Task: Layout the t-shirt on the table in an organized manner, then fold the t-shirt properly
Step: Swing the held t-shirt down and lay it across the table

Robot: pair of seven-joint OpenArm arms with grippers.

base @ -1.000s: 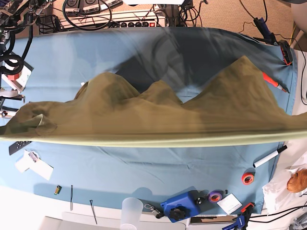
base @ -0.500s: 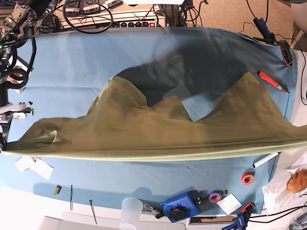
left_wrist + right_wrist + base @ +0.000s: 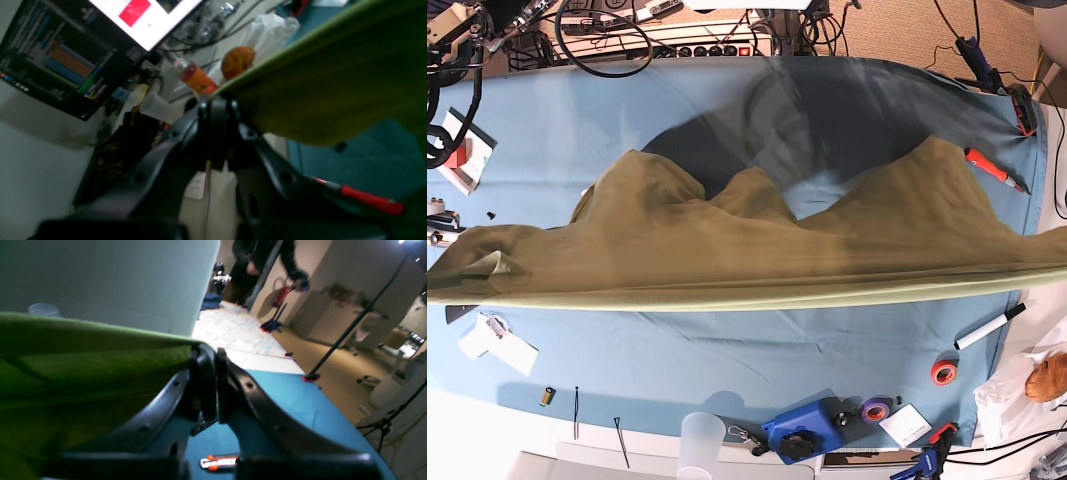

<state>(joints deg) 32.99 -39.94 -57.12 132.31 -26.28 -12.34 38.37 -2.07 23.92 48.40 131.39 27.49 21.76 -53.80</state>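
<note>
Stretching taut between both arms, the t-shirt [image 3: 757, 250] hangs above the table [image 3: 727, 350], its straight hem edge toward the near side and its loose peaks trailing toward the far side. Over the last second that edge dipped toward the near rim, then rose back, so the cloth is being swung, probably to settle it flat; layout is unfinished. Only the wrist views show the grips: the left gripper [image 3: 217, 110] is clamped tight on one hem corner, the right gripper [image 3: 206, 363] likewise on the other. The base view shows most of the span and a red screwdriver [image 3: 997, 170] beside the shirt.
</note>
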